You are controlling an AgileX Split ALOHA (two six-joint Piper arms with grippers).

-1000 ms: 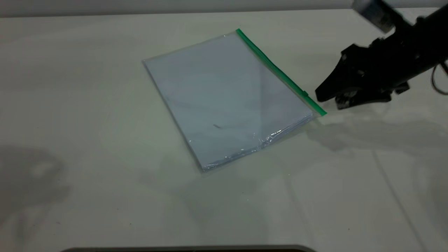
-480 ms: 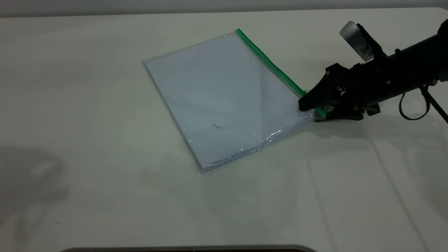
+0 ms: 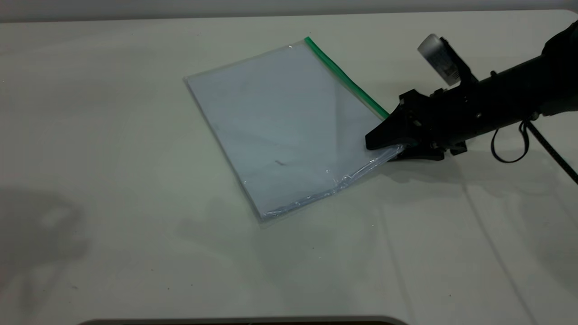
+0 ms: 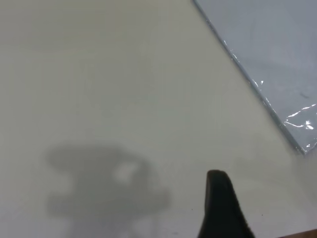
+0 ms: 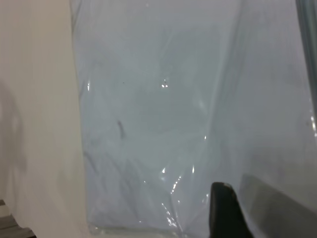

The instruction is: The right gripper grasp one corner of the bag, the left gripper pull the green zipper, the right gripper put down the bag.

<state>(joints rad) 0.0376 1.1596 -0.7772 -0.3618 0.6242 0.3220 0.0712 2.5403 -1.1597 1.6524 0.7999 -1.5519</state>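
Observation:
The clear bag (image 3: 289, 126) with white sheets lies flat on the table, tilted. The green zipper (image 3: 343, 76) runs along its far right edge; its near end and slider tab are hidden behind my right gripper (image 3: 384, 149). That gripper straddles the bag's near right corner, one finger above the plastic and one low beneath it, with a narrow gap between them. In the right wrist view one finger (image 5: 223, 213) lies over the bag (image 5: 163, 99). The left gripper is out of the exterior view; its wrist view shows one finger (image 4: 220, 198) above bare table, with the bag's corner (image 4: 277, 49) farther off.
The white table (image 3: 113, 203) carries only the bag. A dark edge (image 3: 244, 321) runs along the table's front. The right arm's black cable (image 3: 510, 149) loops down behind the gripper.
My right gripper has come down and moved left, from beside the zipper's near end to over the bag's corner. The corner now sits slightly raised. The bag has not shifted.

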